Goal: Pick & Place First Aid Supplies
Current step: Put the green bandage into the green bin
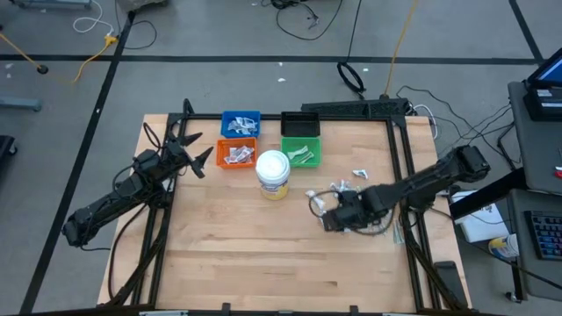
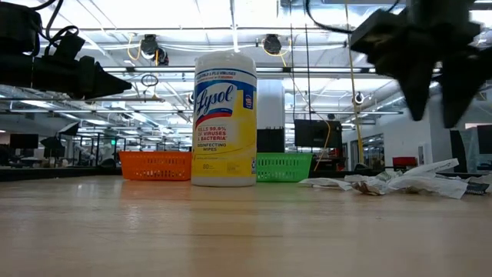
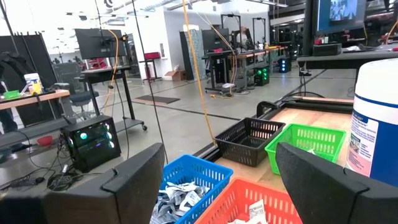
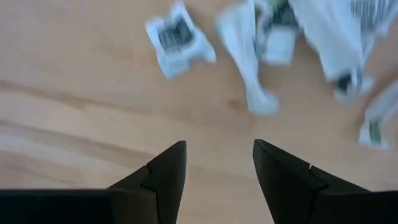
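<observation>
The loose packets (image 4: 249,56) blur in the right wrist view, their printed marks unreadable, several cut off at the edge

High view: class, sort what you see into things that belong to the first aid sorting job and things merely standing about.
Job: loose first aid packets; blue bin; orange bin; green bin; black bin; right gripper.
Standing about: wipes jar; left gripper, waiting.

Both arms matte black, jointed segments w/ cables alongside; left gripper (image 3: 217,180) fingers tapered, pointed, black; right gripper (image 4: 217,165) fingers tapered, angular.
</observation>
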You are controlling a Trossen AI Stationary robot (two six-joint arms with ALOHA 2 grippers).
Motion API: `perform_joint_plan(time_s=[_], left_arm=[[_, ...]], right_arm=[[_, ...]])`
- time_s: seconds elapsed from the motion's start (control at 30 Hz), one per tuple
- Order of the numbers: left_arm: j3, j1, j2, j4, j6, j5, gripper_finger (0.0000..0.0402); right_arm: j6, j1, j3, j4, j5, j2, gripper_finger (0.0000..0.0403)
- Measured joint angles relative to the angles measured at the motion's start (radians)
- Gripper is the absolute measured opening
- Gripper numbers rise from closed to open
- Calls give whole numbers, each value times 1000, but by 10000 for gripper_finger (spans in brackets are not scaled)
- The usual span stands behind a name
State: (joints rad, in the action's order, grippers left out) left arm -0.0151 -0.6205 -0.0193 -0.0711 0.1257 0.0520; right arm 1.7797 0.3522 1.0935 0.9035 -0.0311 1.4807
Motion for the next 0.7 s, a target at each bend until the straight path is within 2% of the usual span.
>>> perform_joint_plan(time_s=[0.13, 0.3, 0.57, 0.7], left_arm=[[0, 0, 0, 0, 0, 0, 310], [0, 0, 0, 0, 0, 0, 310], [0, 0, 0, 0, 0, 0, 310], [0, 0, 0, 0, 0, 0, 310]], right_arm=[[84, 93, 0, 13, -1, 14, 183], [144, 177, 0, 111, -80, 72, 183], [155, 259, 0, 339, -108, 137, 183], [146, 281, -13, 423, -167, 151, 183]])
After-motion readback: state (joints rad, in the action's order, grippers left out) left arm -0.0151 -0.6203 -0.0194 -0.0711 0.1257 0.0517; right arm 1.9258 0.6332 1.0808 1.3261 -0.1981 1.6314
